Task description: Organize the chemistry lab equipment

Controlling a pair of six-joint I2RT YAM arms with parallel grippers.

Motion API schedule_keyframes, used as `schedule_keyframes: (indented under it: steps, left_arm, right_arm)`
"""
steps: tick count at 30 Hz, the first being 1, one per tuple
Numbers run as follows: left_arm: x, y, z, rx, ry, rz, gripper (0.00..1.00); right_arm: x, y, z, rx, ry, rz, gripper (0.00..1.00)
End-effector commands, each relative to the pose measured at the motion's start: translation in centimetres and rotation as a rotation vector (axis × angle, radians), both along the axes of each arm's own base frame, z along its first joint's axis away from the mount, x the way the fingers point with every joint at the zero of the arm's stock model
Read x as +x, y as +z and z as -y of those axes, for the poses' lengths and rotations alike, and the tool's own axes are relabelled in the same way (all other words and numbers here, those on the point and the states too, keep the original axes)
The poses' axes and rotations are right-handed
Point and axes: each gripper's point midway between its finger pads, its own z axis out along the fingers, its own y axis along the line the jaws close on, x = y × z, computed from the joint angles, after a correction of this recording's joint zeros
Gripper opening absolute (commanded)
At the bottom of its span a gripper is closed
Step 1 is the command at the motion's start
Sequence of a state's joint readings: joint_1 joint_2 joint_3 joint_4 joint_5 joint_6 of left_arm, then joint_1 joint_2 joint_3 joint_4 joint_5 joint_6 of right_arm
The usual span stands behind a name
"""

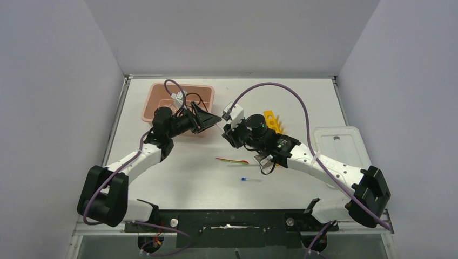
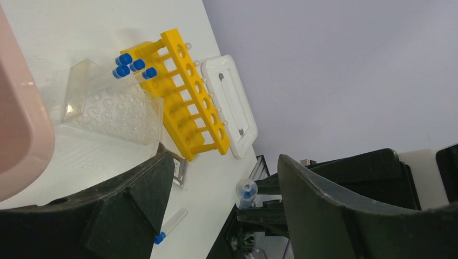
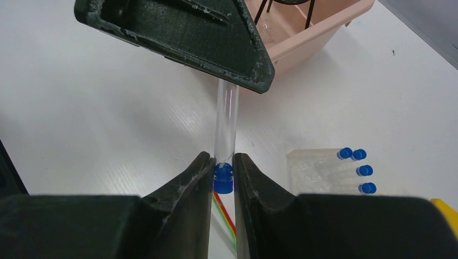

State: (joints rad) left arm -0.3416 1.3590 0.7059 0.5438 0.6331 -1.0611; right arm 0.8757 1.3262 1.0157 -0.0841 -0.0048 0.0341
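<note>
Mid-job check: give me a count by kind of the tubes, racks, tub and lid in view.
Blue-capped tubes: 6 (4 in the clear rack, 1 in the right gripper, 1 loose on the table)
Racks: 2 (clear rack, yellow rack)
Pink tub: 1
White lid: 1
Total: 10

Overhead camera: fixed, high behind arm bases [image 1: 102,197], looking down over whole white surface [image 1: 194,183] from far off. Left wrist camera: close, looking out between left gripper [image 2: 221,162] fingers, across surface toward yellow rack [image 2: 189,97]. Right wrist camera: very close, looking along right gripper [image 3: 222,162] toward pink tub [image 3: 318,27]. Both wrist views share clear rack [image 2: 113,108] and blue-capped tube [image 3: 227,118]; all three share tub.
</note>
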Motion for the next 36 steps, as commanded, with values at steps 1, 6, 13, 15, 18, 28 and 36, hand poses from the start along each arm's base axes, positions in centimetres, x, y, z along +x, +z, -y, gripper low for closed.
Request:
schedule_keyframes:
  steps: [1, 6, 13, 15, 18, 28, 36]
  left_arm:
    - [1.3, 4.2, 0.4, -0.05, 0.02, 0.152, 0.68]
    - [1.0, 4.3, 1.0, -0.056, -0.002, 0.146, 0.52]
    - [0.7, 3.8, 1.0, -0.064, -0.006, 0.125, 0.4]
    - [0.5, 3.7, 1.0, -0.063, -0.01, 0.125, 0.39]
    - [0.1, 3.3, 1.0, -0.054, -0.021, 0.123, 0.41]
    - [-0.4, 2.9, 1.2, -0.012, -0.042, 0.145, 0.39]
    - [-0.7, 2.5, 1.3, -0.009, -0.053, 0.137, 0.27]
  right_arm:
    - [0.3, 4.2, -0.5, 0.102, 0.007, 0.062, 0.14]
    - [0.4, 4.3, -0.3, 0.1, -0.004, 0.067, 0.13]
    - [0.6, 4.3, -0.2, 0.098, -0.01, 0.068, 0.13]
    - [0.8, 4.3, -0.2, 0.096, -0.018, 0.068, 0.13]
    - [1.1, 4.2, -0.1, 0.094, -0.026, 0.065, 0.13]
    - [1.4, 4.3, -0.2, 0.089, -0.028, 0.069, 0.13]
    - [1.5, 3.7, -0.4, 0.076, -0.027, 0.06, 0.13]
